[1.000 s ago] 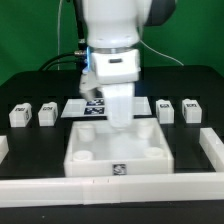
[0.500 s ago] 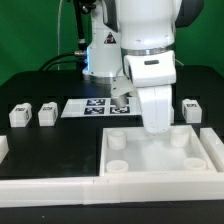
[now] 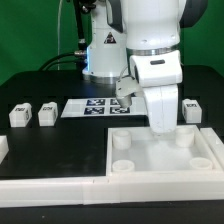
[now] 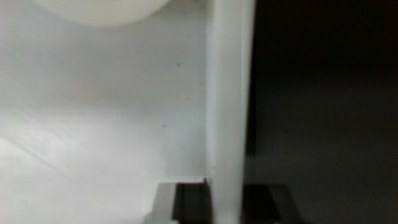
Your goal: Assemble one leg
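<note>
Gripper [image 3: 160,132] sits low over the far side of the tray [image 3: 160,174], towards the exterior view's right, with the arm's white housing standing upright above it. In the exterior view the fingertips themselves are hidden by the housing and the tray wall. In the wrist view the gripper [image 4: 222,203] shows two dark fingers [image 4: 180,205] set narrow, one on each side of a thin upright white wall of the tray [image 4: 107,130]. The pads look pressed against that wall, so the fingers are closed on the tray and hold no leg. One round corner socket [image 4: 103,8] shows at the edge of the wrist view; the rest is white tray floor on one side of the wall and dark surface on the other. Three legs are visible, all lying on the black table [image 3: 60,150] and well apart from the gripper. Two legs [image 3: 19,115] [image 3: 46,114] are side by side at the exterior view's left. A third leg [image 3: 192,109] lies beyond the tray at the exterior view's right, near the housing but not touching it. The marker board [image 3: 92,106] lies flat between the left pair and the arm. Any leg behind the housing cannot be seen.
</note>
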Tool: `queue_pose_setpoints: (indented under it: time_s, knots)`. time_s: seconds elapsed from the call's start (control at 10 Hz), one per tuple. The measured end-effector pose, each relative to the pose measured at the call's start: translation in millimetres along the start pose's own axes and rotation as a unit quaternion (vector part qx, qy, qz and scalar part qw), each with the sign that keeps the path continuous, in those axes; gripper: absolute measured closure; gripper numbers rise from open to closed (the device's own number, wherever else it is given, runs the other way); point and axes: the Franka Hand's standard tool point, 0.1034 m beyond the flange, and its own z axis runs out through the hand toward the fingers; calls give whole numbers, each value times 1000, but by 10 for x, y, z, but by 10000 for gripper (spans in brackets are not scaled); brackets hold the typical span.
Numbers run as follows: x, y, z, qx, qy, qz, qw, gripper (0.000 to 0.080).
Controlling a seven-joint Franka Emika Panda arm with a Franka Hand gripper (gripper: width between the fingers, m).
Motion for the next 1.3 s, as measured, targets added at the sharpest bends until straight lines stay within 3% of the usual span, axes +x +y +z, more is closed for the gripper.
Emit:
queue_pose_setpoints:
  time_s: [0.2, 0.3, 0.4, 0.6, 1.3]
  knots:
    - [-4, -4, 6, 1, 0, 1, 1000, 736]
    - [-6, -5, 7, 1, 0, 2, 1000, 487]
    - [-8, -6, 8, 1, 0, 2, 1000, 487]
    - [-10, -7, 10, 1, 0, 2, 1000, 198]
    - [-16, -7, -1, 1, 0, 7, 1000, 150]
